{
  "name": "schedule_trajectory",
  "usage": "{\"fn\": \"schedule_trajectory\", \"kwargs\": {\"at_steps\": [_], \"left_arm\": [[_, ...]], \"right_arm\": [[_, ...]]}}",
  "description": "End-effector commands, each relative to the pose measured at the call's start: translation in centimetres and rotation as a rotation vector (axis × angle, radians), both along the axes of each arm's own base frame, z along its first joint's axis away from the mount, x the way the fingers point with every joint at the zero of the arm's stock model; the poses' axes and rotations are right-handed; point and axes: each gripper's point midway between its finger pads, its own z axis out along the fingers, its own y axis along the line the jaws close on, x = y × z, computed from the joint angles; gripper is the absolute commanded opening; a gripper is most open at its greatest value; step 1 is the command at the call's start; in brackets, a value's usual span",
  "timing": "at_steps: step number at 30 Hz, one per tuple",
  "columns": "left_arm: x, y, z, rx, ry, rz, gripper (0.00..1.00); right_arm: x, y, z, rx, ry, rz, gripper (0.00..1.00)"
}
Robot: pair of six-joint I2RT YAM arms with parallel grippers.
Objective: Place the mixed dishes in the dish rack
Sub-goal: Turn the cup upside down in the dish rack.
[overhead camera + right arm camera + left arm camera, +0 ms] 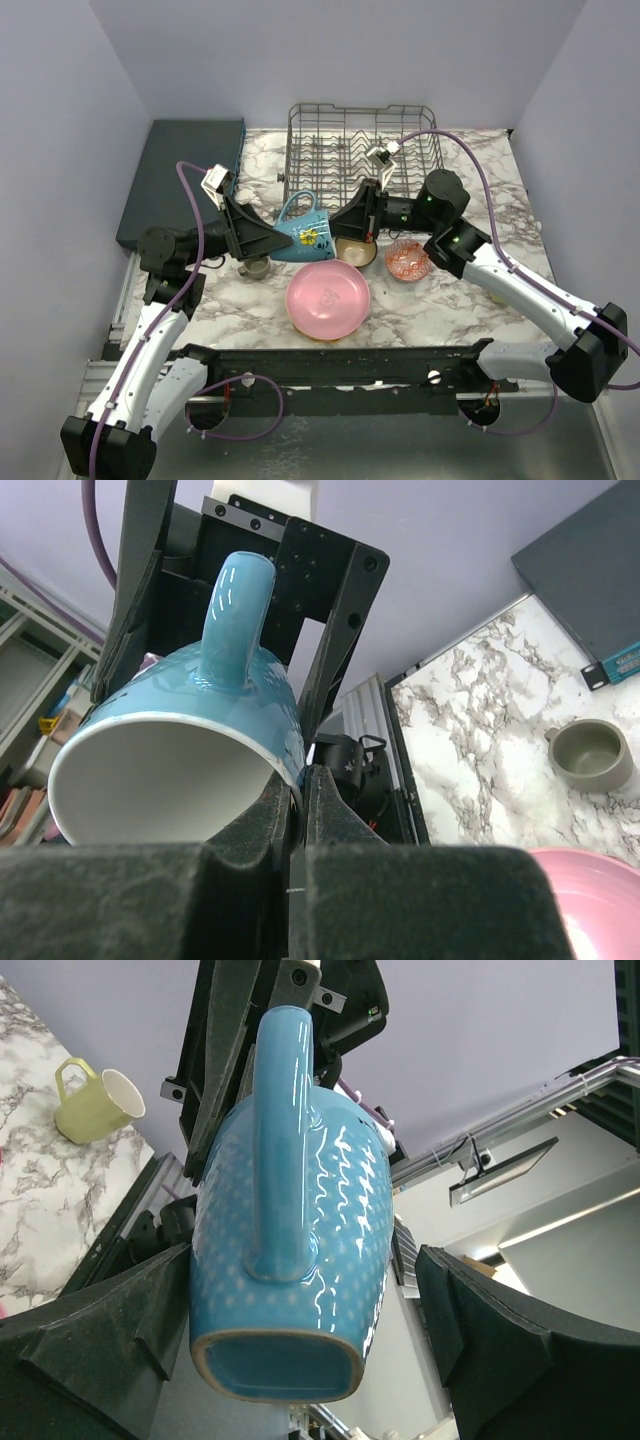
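Blue glazed ceramic mug with a dimpled wall and white inside is found above about the middle of the tabletop, just short of the near side of the grey wire dish rack, which is set against the far edge. The mug is tipped on its side, handle toward the dish rack, base toward the left arm, mouth toward the right arm. It is lifted clear of the marble.

The right gripper is clamped on the mug's rim, one finger inside and one outside the thin wall. The left gripper is spread to full width with the mug body between its jaws. Contact on the left side cannot be told.

Handling, as judged: the mug is stiff, fairly heavy for a rim pinch and breakable if dropped or knocked on the wire tines. The glaze is glossy, so slip and swing about the pinch point are likely. A hold across the body near the base is judged safer than the rim alone. The handle loop is free and could be used as well.

Left on the tabletop:
- Round pink plate by the near edge.
- Small brown bowl and red-patterned bowl just behind the plate.
- Grey-green mug under the left arm.

A dark teal flat slab lies at the far left corner.
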Motion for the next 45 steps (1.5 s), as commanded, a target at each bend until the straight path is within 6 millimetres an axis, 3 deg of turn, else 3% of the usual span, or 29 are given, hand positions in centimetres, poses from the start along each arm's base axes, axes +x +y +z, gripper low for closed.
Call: {"fn": "schedule_trajectory", "kwargs": {"at_steps": [1, 12, 19, 23, 32, 38, 45], "left_arm": [[-0.2, 0.2, 0.8, -0.014, -0.047, 0.009, 0.99], [0.2, 0.0, -0.1, -0.005, -0.023, 0.01, 0.98], [0.4, 0.0, -0.3, -0.001, -0.02, 0.009, 0.91], [0.3, 0.0, -0.4, 0.003, -0.026, 0.005, 0.77], [0.4, 0.0, -0.5, 0.005, -0.029, 0.008, 0.35], [0.6, -0.1, -0.5, 0.006, -0.031, 0.011, 0.03], [0.8, -0.1, -0.3, 0.004, -0.041, 0.019, 0.0]], "right_arm": [[0.8, 0.1, 2.9, 0.052, -0.071, -0.059, 0.0], [1.5, 0.7, 1.6, 0.002, -0.06, -0.09, 0.01], [1.8, 0.7, 1.3, -0.015, -0.061, -0.102, 0.01], [1.9, 0.7, 0.9, -0.023, -0.055, -0.106, 0.01], [2.2, 0.4, -0.1, -0.039, -0.046, -0.138, 0.01], [2.2, -0.2, -0.5, -0.049, -0.039, -0.168, 0.21], [2.0, -1.3, -0.4, -0.064, -0.044, -0.22, 0.37]]}}
